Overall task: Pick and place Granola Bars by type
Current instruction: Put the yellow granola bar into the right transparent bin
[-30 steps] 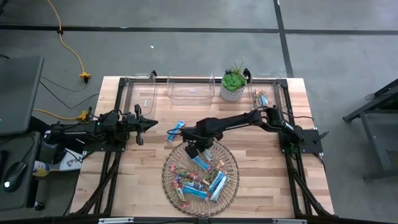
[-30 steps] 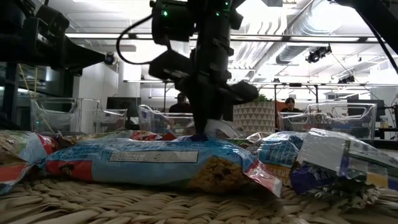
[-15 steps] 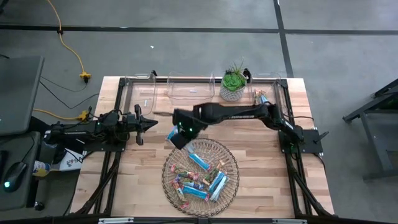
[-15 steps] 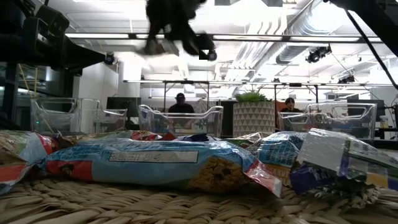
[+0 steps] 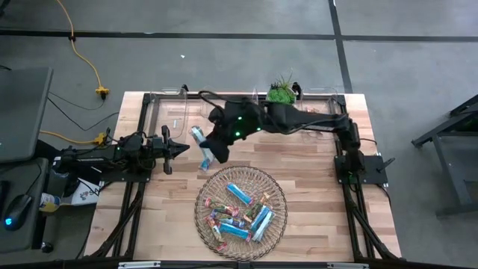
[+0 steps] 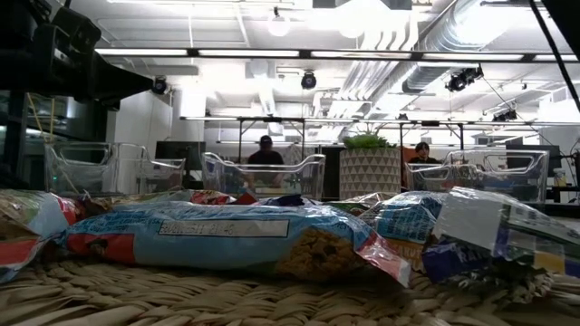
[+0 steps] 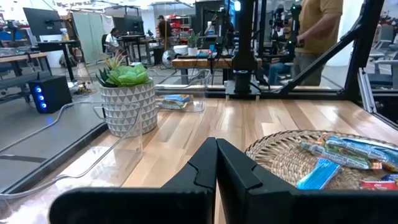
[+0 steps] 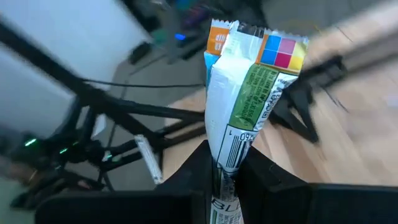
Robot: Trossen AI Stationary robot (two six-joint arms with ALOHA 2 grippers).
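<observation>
Wooden table [image 5: 306, 194] kept as the sorting ground, clear bins [image 5: 228, 106] lined along the far edge, probably one per type. Woven wire basket [image 5: 278, 187] parked at the near middle as the supply, most Granola Bars [image 5: 240, 212] heaped inside. Right gripper [image 5: 211, 147] stretched out beyond the basket toward the left-hand bins, fingers clamped on one end of a blue-and-white bar [image 8: 244, 106], carried clear of the table. Left gripper [image 5: 179, 148] waiting at the left side, fingers pressed together, empty.
</observation>
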